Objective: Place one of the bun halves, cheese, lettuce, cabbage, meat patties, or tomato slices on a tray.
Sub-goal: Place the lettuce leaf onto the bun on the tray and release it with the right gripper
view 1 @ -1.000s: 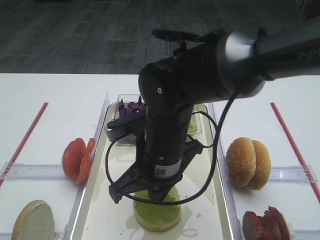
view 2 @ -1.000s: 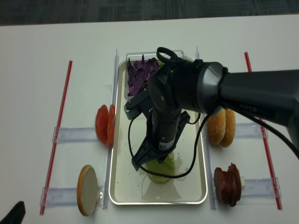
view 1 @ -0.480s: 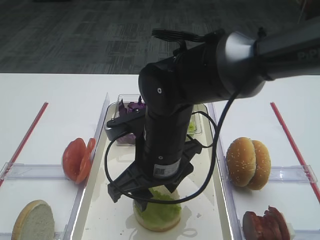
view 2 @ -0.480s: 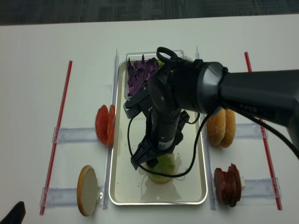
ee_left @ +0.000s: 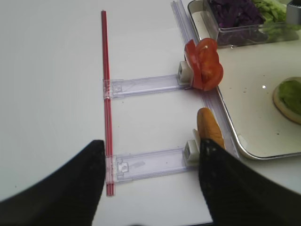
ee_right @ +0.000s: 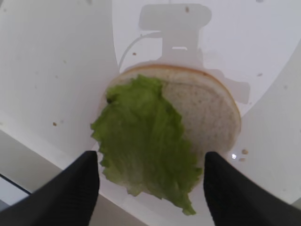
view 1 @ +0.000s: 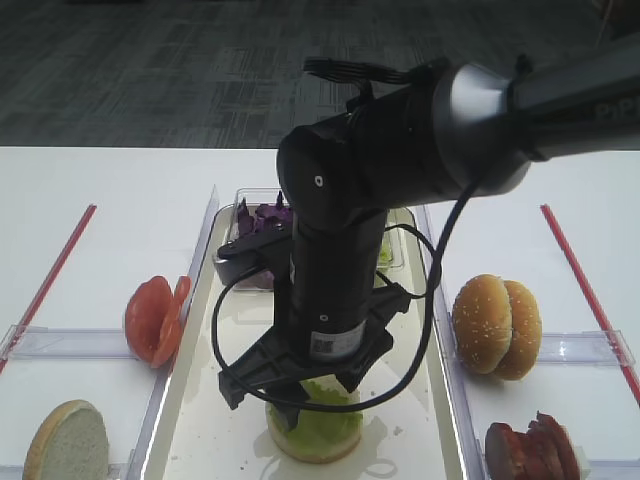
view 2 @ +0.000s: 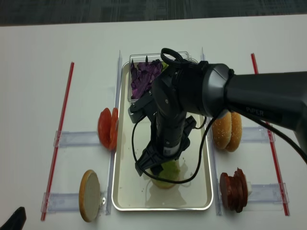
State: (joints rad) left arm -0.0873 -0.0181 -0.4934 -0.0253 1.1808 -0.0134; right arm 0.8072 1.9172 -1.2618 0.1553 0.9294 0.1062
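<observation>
Tray is seen carrying a cut-face-up bun half, with lettuce laid across it; this placement is judged done. Right gripper is held directly above, jaws spread wide, nothing gripped. Left gripper is idle and empty

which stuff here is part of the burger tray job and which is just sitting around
Job: tray, bun half on it with lettuce on top, open right gripper above, tomato slices, meat patties, bun halves, cabbage.
Lying about: red strips, clear holders.
</observation>
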